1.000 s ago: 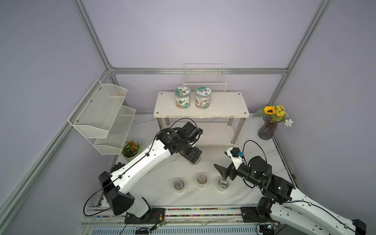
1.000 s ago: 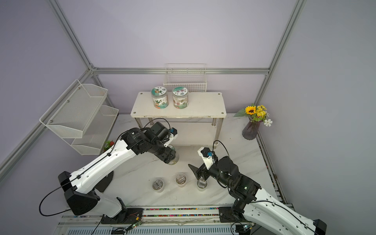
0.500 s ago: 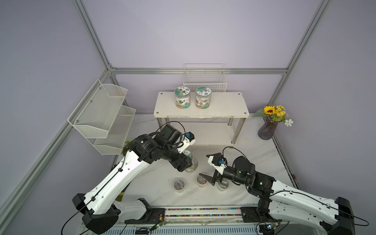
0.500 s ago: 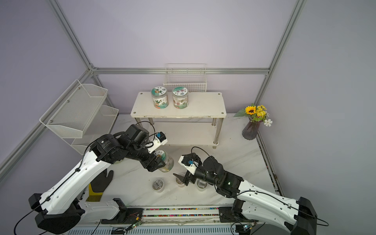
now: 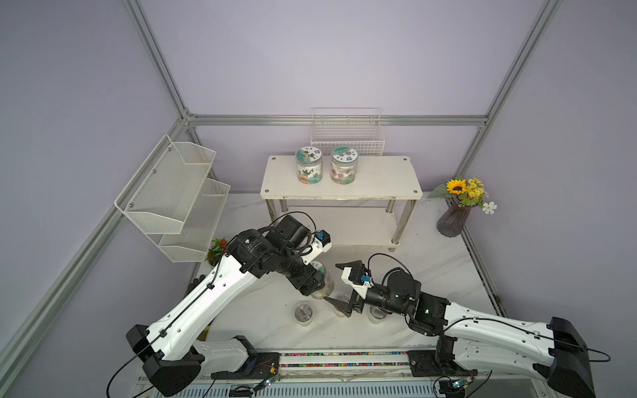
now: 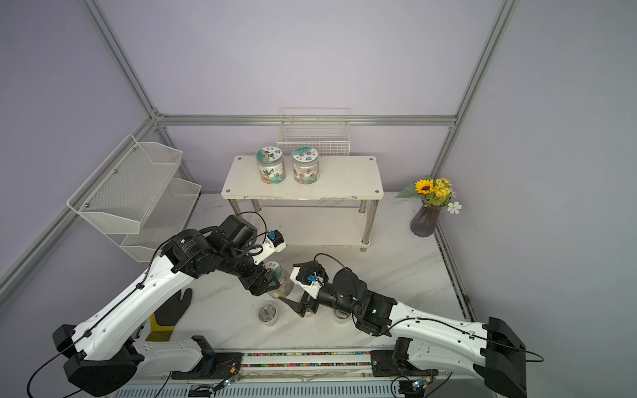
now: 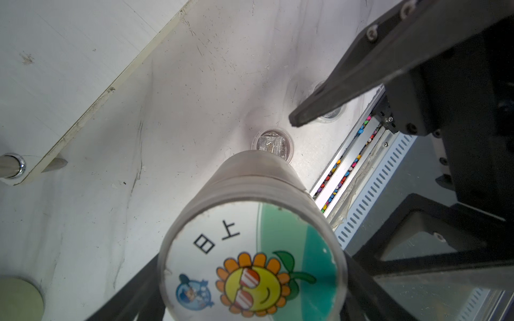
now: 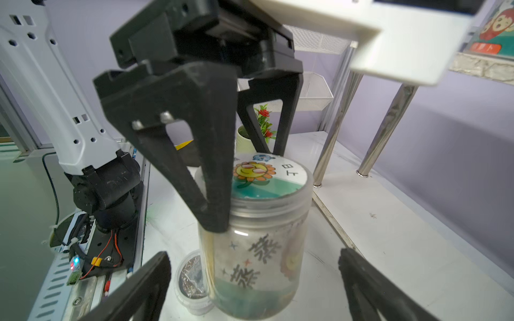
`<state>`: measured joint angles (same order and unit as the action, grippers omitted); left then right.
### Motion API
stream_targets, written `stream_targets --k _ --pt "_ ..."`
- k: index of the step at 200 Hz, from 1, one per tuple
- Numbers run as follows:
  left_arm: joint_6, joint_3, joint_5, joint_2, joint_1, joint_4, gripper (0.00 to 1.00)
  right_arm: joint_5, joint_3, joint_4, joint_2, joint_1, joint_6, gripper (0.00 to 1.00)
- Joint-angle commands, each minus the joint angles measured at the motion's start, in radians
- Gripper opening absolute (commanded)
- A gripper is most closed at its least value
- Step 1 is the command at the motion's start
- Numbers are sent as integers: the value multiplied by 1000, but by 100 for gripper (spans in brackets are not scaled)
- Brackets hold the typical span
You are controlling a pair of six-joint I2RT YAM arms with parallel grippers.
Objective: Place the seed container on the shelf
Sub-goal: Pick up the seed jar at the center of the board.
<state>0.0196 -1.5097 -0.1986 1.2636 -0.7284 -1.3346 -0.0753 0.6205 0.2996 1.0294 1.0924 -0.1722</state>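
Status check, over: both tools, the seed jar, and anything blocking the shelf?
Left tool shut on sunflower-lid seed jar, short of shelf. Right tool open wide, facing jar. Two jars stand on shelf's left half.

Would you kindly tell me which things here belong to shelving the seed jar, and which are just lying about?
For the job: seed jar, held in the left pincer; shelf; open right pincer.
Lying about: two shelved jars, mesh rack, wire basket, flower vase, small cups, potted plant.
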Motion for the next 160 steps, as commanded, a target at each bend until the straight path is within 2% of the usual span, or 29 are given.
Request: stream_targets --k 1,90,160 --pt "3 -18 -44 -7 3 44 68 57 -2 96 9 21 47 97" --pt "-16 -21 -69 -12 4 51 72 176 3 149 77 80 120 97" --pt "-24 -6 -82 -20 4 54 73 230 25 210 158 118 86 97"
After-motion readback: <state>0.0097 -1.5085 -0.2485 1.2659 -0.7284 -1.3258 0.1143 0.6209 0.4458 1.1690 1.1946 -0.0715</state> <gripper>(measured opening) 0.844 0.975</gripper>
